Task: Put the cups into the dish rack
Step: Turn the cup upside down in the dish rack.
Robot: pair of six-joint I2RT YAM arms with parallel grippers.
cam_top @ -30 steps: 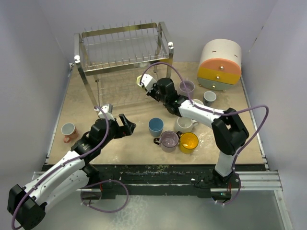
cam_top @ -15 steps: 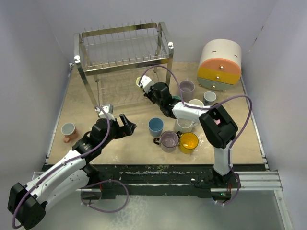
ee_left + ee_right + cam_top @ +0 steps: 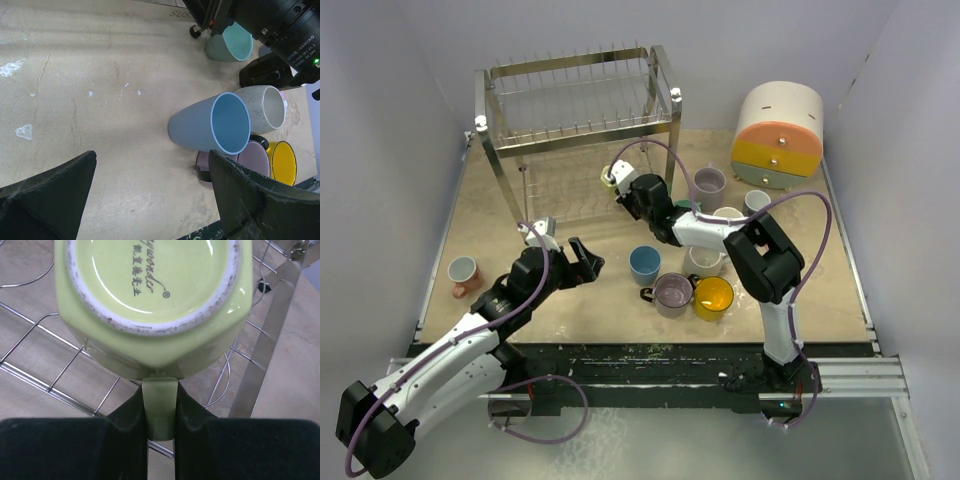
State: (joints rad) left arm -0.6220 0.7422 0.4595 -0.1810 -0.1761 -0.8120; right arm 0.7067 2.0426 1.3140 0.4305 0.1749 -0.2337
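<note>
**Lime-green cup brought over the rack's lower grid**

Lime-green glazed ceramic cup [image 3: 150, 300] is gripped by its handle in the right gripper [image 3: 160, 402]. The jaws are nearly closed and pressed on either side of that handle, and the cup's stamped base is turned toward the wrist camera. Compared with a second ago, the right arm's elbow is drawn in to the left, and the cup is carried slightly left and nearer. It is now held over the thin wire grid of the tall chrome dish rack [image 3: 580, 133], at the right end of the lower tier beside a chrome upright. Whether the cup touches the wire cannot be told.

The left gripper [image 3: 152, 155] is unchanged over that second. It is kept spread wide with nothing between its fingers, low over the sandy table [image 3: 500, 220] at the near left, and is pointed toward the blue cup [image 3: 210, 125].

From this, the placing step is judged to be close to its end, with only the setting down and release left for this cup. Several cups remain on the table. The blue cup, a speckled white cup [image 3: 703, 260], a lilac cup [image 3: 672, 293] and a yellow cup [image 3: 713, 297] are clustered near the centre. A pink-based cup [image 3: 463, 270] is set well apart at the left. Most of the loading is therefore judged still to be done.
</note>
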